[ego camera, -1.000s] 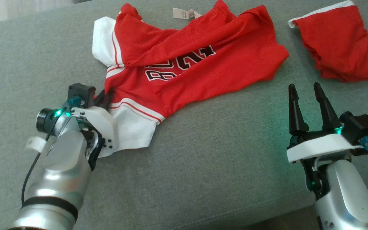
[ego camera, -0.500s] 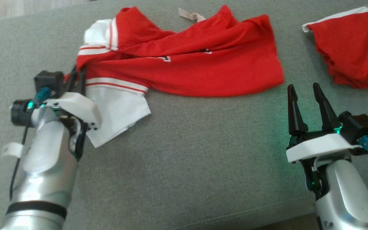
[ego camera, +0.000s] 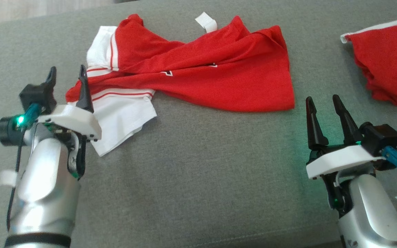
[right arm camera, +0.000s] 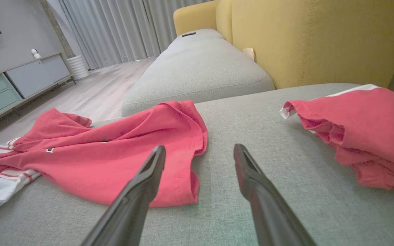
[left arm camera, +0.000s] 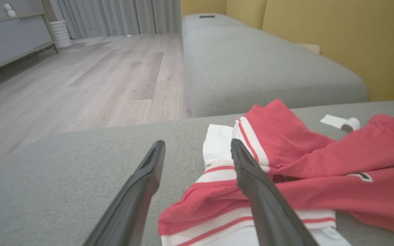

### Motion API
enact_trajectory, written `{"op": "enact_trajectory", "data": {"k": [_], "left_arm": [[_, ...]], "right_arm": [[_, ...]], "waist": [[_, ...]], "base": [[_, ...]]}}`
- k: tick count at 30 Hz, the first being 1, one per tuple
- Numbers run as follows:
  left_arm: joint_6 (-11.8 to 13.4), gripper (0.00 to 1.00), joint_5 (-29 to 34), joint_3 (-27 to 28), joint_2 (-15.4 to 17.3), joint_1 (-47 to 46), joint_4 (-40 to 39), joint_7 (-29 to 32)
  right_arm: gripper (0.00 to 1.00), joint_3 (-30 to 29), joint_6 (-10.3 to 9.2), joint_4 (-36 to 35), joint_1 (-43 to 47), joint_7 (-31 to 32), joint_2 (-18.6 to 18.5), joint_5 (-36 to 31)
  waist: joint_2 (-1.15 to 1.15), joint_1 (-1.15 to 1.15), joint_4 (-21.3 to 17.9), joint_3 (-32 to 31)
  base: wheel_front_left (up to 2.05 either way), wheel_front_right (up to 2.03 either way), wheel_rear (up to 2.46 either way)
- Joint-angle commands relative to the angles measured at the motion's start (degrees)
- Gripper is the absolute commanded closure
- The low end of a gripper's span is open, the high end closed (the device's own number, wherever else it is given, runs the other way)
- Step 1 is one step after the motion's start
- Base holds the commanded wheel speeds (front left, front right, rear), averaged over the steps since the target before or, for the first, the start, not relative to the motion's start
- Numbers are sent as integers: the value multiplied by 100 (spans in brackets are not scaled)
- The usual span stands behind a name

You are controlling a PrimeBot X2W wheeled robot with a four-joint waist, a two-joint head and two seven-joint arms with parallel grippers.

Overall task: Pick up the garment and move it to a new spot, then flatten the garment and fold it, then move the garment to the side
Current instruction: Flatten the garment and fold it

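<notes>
The garment point(ego camera: 202, 79) is lying crumpled on the grey cushion point(ego camera: 198, 179), looking thin, light and limp. The left gripper point(ego camera: 67, 68), by the white sleeve point(ego camera: 126, 120), and the right gripper point(ego camera: 323, 98), near the red hem point(ego camera: 281, 98), are both standing wide and empty. I am judging these two edges the best places to pinch.

Red shirt point(ego camera: 219, 79) with white sleeves and thin red stripes on the white bands. Other cloth point(ego camera: 388, 62) red too, with a white edge. Grey sofa seat point(ego camera: 202, 179), yellow back cushion point(right arm camera: 320, 41). Black fingers point(ego camera: 313, 124), white plates point(ego camera: 339, 160), shiny silver arms point(ego camera: 370, 203), small green lights point(ego camera: 20, 120).
</notes>
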Motion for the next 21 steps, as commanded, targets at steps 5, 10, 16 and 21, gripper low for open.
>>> {"op": "enact_trajectory", "data": {"k": [5, 10, 16, 21], "left_arm": [[70, 0, -83, 593, -118, 668, -1305, -71], [-55, 0, -202, 858, -393, 1462, -2179, -71], [-217, 0, -331, 772, -503, 1930, -2341, -71], [-457, 0, -547, 310, -513, 1860, -1627, -71]], "right_arm": [[0, 189, -5, -158, 65, -86, -7, -4], [0, 215, -5, -128, 196, -147, -37, 9], [0, 273, -5, -104, 244, -166, -38, 32], [0, 312, -5, -108, 211, -163, -44, 44]], "waist": [[0, 0, 187, -169], [0, 0, 354, -305], [0, 0, 453, -377], [0, 0, 422, -373]], "base": [[0, 0, 0], [0, 0, 0], [0, 0, 0], [0, 0, 0]]}}
